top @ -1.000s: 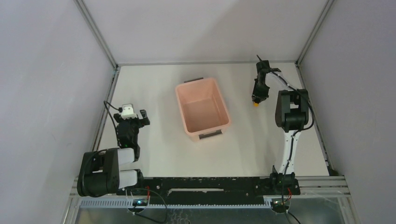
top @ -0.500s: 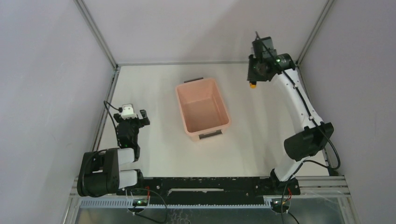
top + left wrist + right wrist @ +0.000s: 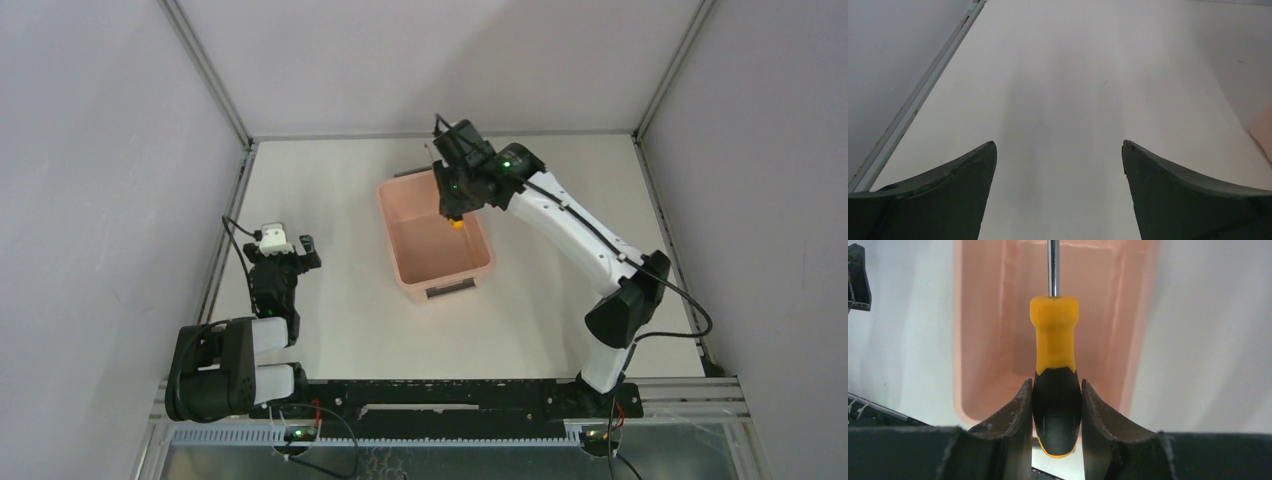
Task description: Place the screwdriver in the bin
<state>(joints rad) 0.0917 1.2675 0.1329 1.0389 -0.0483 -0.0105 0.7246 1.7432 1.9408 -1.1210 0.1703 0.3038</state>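
Rt wrist: screwdriver (image 3: 1054, 340) tip cut off at top edge; bin (image 3: 956, 315) too.

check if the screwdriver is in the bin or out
Out: the right tool grips the screwdriver by its black handle, over the open bin.

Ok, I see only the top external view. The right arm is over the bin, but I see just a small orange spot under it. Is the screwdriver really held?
Observer: Yes. The right wrist view shows the right jaws shut on the black end of the handle of the screwdriver.
Operator: And where does its shaft point?
Observer: Across the jaws, toward the back edge of the bin.
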